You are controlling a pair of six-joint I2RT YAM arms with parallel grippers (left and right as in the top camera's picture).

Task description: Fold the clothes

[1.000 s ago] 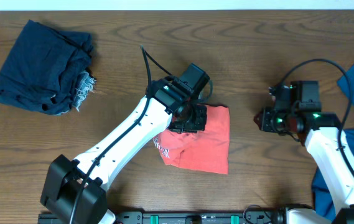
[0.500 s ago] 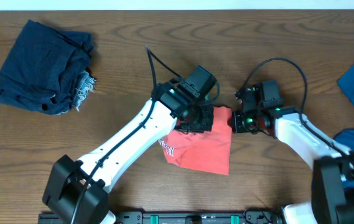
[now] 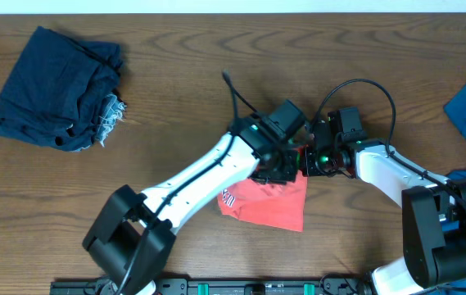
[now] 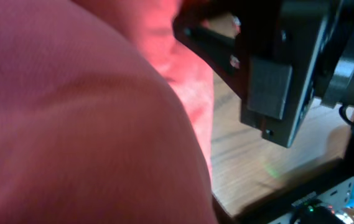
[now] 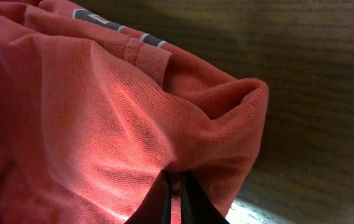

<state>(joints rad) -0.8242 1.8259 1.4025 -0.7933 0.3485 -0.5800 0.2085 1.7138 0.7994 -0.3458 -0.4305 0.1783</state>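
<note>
My red T-shirt [image 3: 269, 205] lies bunched near the middle of the table [image 3: 175, 49], a bit toward my side. Both arms meet at its far edge. The right gripper [image 5: 175, 186] has its two fingers pressed together on a fold at the shirt's far right corner, so I think it has a hold. The left gripper [image 3: 278, 168] sits just beside it, on that same edge, and its camera is full of red cloth (I can't see its fingers, so I can't tell if they are apart or together). From both grippers the rest of the shirt spreads toward me and to the left. I guess the next pull must follow that line.
</note>
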